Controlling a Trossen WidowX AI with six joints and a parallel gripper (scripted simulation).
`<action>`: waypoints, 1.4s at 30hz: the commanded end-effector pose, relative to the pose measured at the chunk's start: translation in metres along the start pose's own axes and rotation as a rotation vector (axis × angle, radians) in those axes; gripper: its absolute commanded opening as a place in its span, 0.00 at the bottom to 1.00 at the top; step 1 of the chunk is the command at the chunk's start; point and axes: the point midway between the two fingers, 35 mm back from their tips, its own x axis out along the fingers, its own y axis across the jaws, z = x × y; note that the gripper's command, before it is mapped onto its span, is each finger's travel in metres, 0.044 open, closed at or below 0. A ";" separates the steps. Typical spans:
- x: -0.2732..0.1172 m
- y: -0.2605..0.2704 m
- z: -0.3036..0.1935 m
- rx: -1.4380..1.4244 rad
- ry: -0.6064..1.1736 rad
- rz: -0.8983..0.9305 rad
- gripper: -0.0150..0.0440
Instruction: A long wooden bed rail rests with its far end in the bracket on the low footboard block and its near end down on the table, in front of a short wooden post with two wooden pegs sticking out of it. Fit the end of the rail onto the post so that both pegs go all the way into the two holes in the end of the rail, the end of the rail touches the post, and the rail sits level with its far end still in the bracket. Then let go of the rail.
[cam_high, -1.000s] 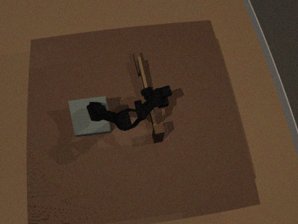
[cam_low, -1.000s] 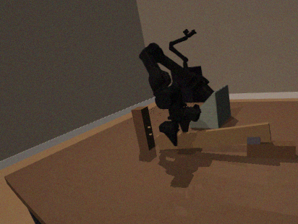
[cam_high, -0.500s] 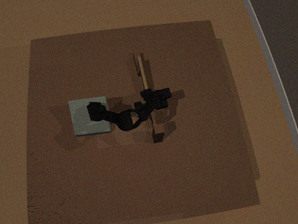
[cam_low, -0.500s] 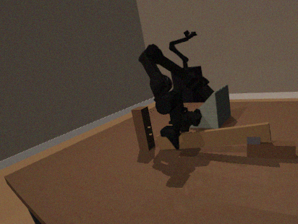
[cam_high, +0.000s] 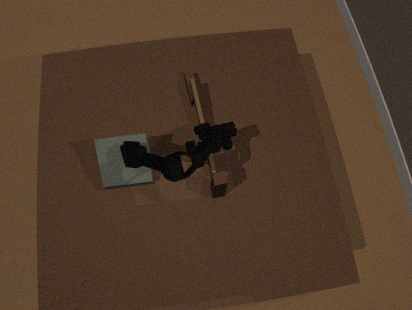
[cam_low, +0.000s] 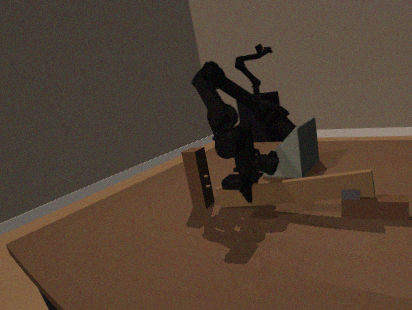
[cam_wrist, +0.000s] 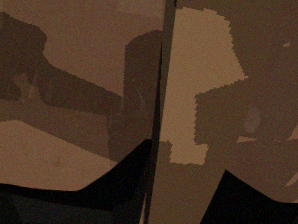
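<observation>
The long wooden rail (cam_high: 199, 107) (cam_low: 320, 187) (cam_wrist: 185, 100) slants down from the footboard block (cam_low: 375, 209), where its far end sits in the grey bracket (cam_low: 350, 194), to its near end low at the table. The wooden post (cam_high: 219, 178) (cam_low: 196, 175) stands upright just beyond that near end. Its two pegs (cam_low: 206, 181) show and point toward the rail, the upper one above the rail end's top edge. My gripper (cam_low: 246, 196) (cam_wrist: 165, 147) is shut on the rail near its low end, one finger on each side. The holes are not visible.
A grey-green slab (cam_high: 102, 162) (cam_low: 309, 150) stands by the arm's base. The black arm (cam_high: 174, 167) (cam_low: 222, 115) reaches over the rail from that side and hides part of it. A thin dark arm-like shape (cam_low: 247, 72) rises behind the arm.
</observation>
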 end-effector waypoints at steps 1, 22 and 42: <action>0.000 0.000 -0.001 -0.003 0.005 -0.001 0.26; -0.005 0.000 0.000 -0.003 0.005 -0.001 0.25; -0.015 -0.001 0.000 -0.003 0.004 -0.001 0.25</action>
